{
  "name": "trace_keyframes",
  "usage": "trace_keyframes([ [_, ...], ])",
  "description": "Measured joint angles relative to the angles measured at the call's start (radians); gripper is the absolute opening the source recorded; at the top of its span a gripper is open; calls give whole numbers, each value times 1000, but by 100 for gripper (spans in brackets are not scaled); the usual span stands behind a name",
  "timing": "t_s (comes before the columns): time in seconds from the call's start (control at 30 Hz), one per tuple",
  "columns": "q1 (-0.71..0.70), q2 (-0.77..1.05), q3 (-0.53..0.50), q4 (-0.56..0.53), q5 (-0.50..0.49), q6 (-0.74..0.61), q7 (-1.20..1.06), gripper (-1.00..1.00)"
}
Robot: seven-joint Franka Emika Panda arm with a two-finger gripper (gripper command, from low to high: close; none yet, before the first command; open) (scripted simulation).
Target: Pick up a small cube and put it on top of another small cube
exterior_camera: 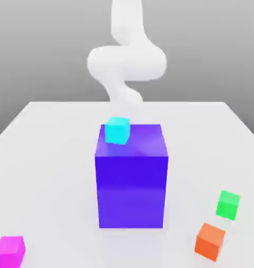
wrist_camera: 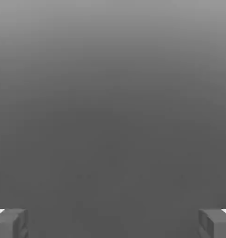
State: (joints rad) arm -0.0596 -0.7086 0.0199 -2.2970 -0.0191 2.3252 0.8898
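- In the exterior view, my white arm (exterior_camera: 126, 63) rose at the upper centre of the frame, behind the large blue-violet block (exterior_camera: 131, 180) that stood mid-frame on the pale grey table (exterior_camera: 50, 157).
- A small cyan cube (exterior_camera: 117, 130) sat at the upper left edge of that block's top.
- The small, plain magenta-pink cube (exterior_camera: 9, 251) I had to pick up lay at the lower left corner of the frame, on the table and well apart from everything else.
- The small, plain green cube (exterior_camera: 228, 204) I had to stack it on lay at the lower right, with a small orange cube (exterior_camera: 210, 241) just beside it, lower and nearer the frame's bottom edge.
- In the hand view, my gripper (wrist_camera: 113, 223) stood spread wide: one grey fingertip (wrist_camera: 10, 223) at the lower left corner, the other at the lower right, with nothing between them but blank grey background.
- I judged the step in hand to be the reach toward the magenta cube, not yet begun in earnest.
- To do it well, I would have had to swing round the tall block rather than across it, come down squarely over the magenta cube with a finger on each flat side, and later keep clear of the orange neighbour when placing.
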Motion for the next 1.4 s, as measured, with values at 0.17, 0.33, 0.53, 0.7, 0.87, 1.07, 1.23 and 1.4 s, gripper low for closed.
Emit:
trace_keyframes([
  [0.17,-116,188,35,6,-42,52,186,0],
  [0.33,-203,370,44,13,-91,100,372,0],
  [0.53,-278,588,20,20,-129,160,581,0],
  [0.7,-346,766,-9,25,-118,213,725,0],
  [0.87,-378,941,-37,29,-55,270,832,0],
  [1.07,-421,1150,-44,48,42,370,888,0],
  [1.23,-424,1224,-41,63,47,426,887,-100],
  [1.4,-425,1209,-42,60,48,415,888,-100],
])
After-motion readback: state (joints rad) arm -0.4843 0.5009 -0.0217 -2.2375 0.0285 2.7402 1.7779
